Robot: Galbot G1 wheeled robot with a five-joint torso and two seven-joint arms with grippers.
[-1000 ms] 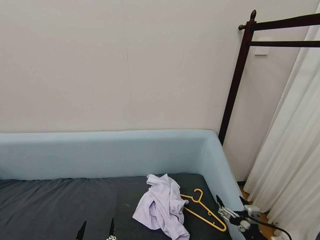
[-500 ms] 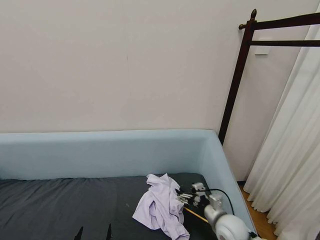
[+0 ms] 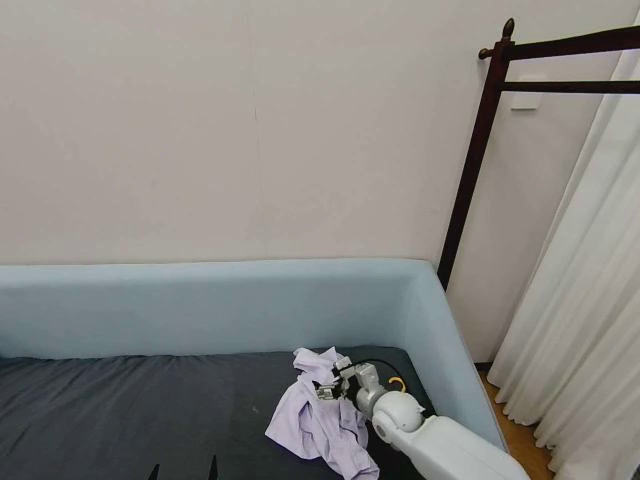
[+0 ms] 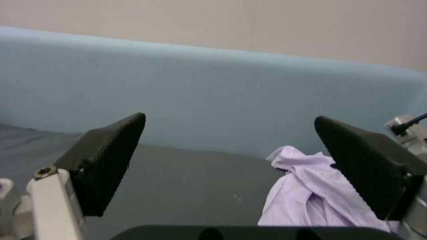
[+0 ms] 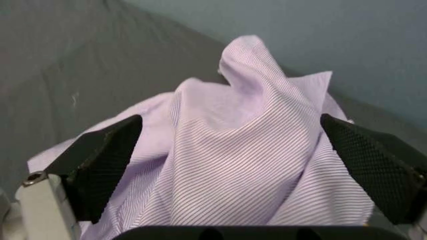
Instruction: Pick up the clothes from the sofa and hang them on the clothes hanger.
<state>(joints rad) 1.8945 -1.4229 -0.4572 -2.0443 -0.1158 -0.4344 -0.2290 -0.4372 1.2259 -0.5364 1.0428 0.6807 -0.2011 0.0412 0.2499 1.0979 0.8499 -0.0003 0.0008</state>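
Since half a second ago the right gripper (image 3: 333,384) has travelled from above the yellow plastic hanger (image 3: 398,382) to a position over the crumpled lilac pinstriped shirt (image 3: 312,425), which lies on the dark grey seat of the pale blue sofa (image 3: 200,305) near its right-hand end; the arm now covers all of the hanger except its hook. Its jaws stand wide apart, still above the shirt's raised fold and holding nothing; contact with the cloth cannot be confirmed. The left gripper (image 4: 228,125) sits fairly high over the seat, well left of the shirt, jaws likewise wide apart and empty.
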